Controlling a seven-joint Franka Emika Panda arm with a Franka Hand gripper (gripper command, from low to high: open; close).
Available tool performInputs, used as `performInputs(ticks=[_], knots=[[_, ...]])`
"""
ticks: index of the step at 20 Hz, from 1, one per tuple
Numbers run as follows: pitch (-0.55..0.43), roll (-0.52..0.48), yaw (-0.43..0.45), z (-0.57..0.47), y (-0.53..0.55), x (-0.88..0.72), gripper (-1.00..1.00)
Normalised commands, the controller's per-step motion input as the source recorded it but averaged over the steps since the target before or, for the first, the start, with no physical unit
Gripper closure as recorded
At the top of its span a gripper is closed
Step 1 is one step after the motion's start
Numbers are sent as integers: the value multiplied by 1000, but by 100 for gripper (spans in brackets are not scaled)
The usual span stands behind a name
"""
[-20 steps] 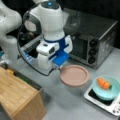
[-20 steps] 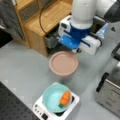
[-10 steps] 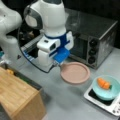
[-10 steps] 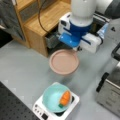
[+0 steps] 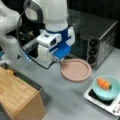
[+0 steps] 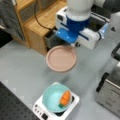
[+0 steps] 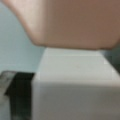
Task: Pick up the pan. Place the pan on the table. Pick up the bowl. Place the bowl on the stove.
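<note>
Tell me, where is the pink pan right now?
In both front views the pan is at the gripper, over the grey table, between the wooden block and the bowl on the stove.

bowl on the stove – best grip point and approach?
Grip the bowl's rim from above, one finger inside the wall and one outside. It sits upright on the stove, its mouth open. In a front view, take the left rim: the orange item lies against the right side.

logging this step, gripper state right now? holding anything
gripper: shut on the pan, holding it by the rim.
</note>
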Motion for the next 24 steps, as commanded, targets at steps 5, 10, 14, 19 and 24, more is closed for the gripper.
performInputs(ticks=[5,10,14,19,24], knots=[[198,209,-32,287,-197,347,100],[216,192,43,205,-236,401,100],[220,170,99,201,-269,467,100],[227,143,90,207,-327,503,100],[239,130,94,220,-363,495,100]])
